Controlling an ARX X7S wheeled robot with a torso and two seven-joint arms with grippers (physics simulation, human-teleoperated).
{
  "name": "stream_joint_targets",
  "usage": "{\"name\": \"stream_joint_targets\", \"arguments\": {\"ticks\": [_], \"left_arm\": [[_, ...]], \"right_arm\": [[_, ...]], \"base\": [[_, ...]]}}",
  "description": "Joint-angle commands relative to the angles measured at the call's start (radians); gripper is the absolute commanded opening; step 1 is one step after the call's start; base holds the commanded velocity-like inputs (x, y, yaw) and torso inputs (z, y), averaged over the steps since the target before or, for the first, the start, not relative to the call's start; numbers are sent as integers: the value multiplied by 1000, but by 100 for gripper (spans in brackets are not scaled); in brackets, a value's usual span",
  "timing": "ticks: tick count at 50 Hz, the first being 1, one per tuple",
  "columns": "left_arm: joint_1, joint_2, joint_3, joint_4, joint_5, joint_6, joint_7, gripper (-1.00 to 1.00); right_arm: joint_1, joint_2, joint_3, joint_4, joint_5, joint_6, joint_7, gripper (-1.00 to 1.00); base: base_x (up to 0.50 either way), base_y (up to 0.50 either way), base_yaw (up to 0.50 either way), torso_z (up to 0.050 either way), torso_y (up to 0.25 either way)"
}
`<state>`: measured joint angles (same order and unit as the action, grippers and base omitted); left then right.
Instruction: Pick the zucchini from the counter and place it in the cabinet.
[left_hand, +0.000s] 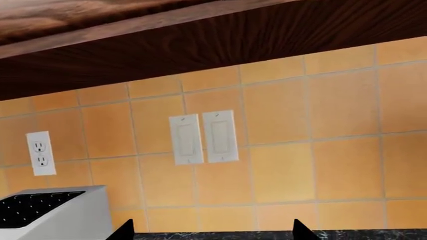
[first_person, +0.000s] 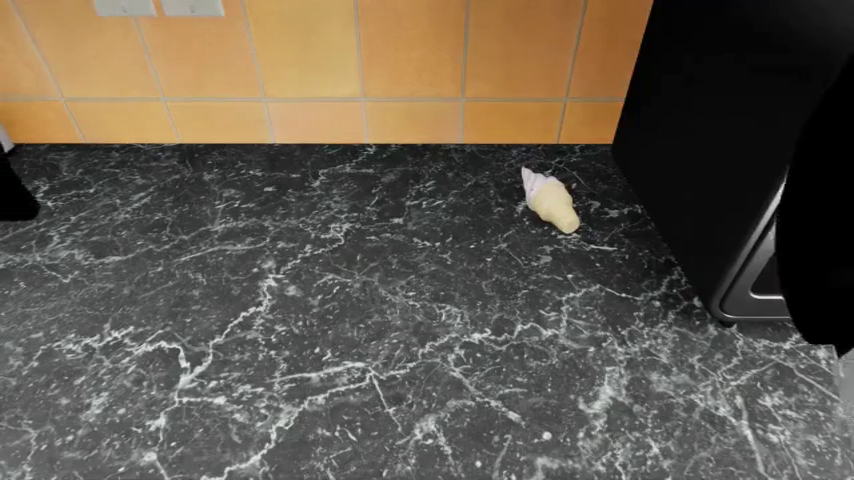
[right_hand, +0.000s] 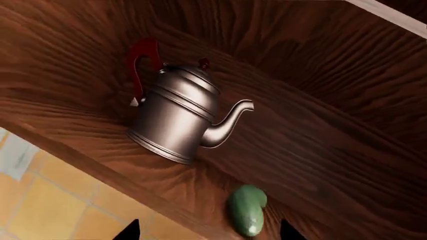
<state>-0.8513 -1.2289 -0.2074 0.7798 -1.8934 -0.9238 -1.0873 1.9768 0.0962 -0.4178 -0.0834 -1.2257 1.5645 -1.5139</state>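
Observation:
In the right wrist view the green zucchini (right_hand: 247, 210) lies on the wooden shelf of the cabinet (right_hand: 320, 150), near its front edge. My right gripper (right_hand: 208, 231) is open. Only its two dark fingertips (right_hand: 131, 231) show, wide apart, and the zucchini lies in the gap closer to one tip, touching neither. My left gripper (left_hand: 213, 231) is open and empty, just above the back of the black marble counter (left_hand: 220, 235), facing the tiled wall. The counter (first_person: 334, 330) fills the head view; neither gripper nor the zucchini shows there.
A steel kettle (right_hand: 180, 120) with a red handle stands deeper on the shelf. A pale cream tapered lump (first_person: 551, 205) lies on the counter near a black appliance (first_person: 721, 150). A white toaster (left_hand: 53, 212), outlet (left_hand: 41, 152) and switches (left_hand: 203, 137) are on the wall side.

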Motion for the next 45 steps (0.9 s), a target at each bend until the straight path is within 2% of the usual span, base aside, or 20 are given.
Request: {"name": "stream_joint_targets", "arguments": {"ticks": [1,4,8,15,30,45], "left_arm": [[-21,2,29,-1,5,-1,7,100],[-80,40,111,-1,18,-12,20,100],[-115,62,152,-3,25,-20,25,100],[-138,75,174,-8,32,-27,34,100],[-214,84,230,-21,12,-46,26,100],[-260,100,273,-24,-1,-60,22,100]], "right_arm": [[-60,-20,8,-68,-72,6,-57,100],[-275,-76,2,-318,-159,6,-57,100],[-361,-92,-23,-409,-193,6,-57,100],[-410,-91,-65,-477,-204,6,-57,100],[-480,-96,-113,-560,-90,6,-57,100],[-489,-96,-154,-599,-81,6,-57,100]], "base": [[0,0,0,0,0],[0,0,0,0,0],[0,0,0,0,0],[0,0,0,0,0],[0,0,0,0,0],[0,0,0,0,0]]}}
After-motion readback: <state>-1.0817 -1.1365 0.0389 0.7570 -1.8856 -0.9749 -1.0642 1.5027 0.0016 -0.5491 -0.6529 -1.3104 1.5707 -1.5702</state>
